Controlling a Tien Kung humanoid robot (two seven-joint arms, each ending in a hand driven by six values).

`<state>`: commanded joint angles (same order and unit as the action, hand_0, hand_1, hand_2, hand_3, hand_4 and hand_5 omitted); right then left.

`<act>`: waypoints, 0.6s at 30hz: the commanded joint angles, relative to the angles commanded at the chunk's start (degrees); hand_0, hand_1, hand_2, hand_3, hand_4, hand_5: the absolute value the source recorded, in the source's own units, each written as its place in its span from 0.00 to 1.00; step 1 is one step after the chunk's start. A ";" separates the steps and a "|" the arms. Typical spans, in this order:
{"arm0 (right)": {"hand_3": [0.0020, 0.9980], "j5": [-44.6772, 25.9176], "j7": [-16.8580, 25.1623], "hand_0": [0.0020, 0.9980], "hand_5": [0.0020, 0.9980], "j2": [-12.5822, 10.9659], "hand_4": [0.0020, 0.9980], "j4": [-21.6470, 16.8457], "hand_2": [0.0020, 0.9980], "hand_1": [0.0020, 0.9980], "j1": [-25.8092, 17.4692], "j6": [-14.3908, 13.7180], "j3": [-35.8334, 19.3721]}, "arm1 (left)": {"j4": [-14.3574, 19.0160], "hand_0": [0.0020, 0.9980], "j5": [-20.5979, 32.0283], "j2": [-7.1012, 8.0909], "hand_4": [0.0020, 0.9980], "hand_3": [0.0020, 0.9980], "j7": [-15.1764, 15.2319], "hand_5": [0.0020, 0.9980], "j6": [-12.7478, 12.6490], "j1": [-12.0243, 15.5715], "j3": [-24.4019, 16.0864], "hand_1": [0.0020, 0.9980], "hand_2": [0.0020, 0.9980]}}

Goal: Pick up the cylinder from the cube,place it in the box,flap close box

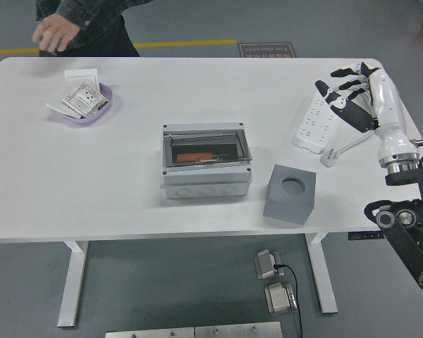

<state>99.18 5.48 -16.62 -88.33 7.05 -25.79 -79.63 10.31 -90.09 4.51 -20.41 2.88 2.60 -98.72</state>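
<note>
A grey box (pixel 206 160) stands at the table's middle with its clear flap shut; a reddish object (pixel 195 156) shows through the flap. A grey cube (pixel 290 193) with an empty round hole on top stands to the box's right. My right hand (pixel 347 90), white with black fingertips, is raised at the far right above the power strip, fingers spread, holding nothing. My left arm is out of view.
A white power strip (pixel 316 120) with its cable lies at the right. A purple bowl (pixel 93 110) with packets sits at the far left. A person (pixel 60 29) is at the far left corner, hand off the table.
</note>
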 joint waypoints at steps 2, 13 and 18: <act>0.55 -2.63 1.88 0.34 0.74 0.96 0.92 -0.22 0.58 0.47 -2.29 -0.45 -3.50 | 0.00 0.64 -0.48 0.44 0.68 0.61 -0.01 0.41 0.11 -0.50 -0.15 0.66 0.47; 0.55 -12.42 6.48 0.36 0.75 4.90 0.92 -1.74 0.57 0.47 -10.52 -1.36 -20.69 | 0.00 0.64 -3.70 2.96 0.68 0.61 0.09 0.40 1.08 -4.30 -0.39 0.66 0.46; 0.56 -13.28 6.69 0.38 0.75 5.54 0.92 -2.36 0.58 0.48 -12.12 -1.36 -26.61 | 0.00 0.64 -3.00 3.66 0.68 0.61 0.50 0.40 1.40 -4.60 1.25 0.66 0.46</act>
<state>85.89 12.17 -11.07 -90.69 -5.07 -27.15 -106.24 10.31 -93.08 8.17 -19.91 4.29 -2.00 -97.47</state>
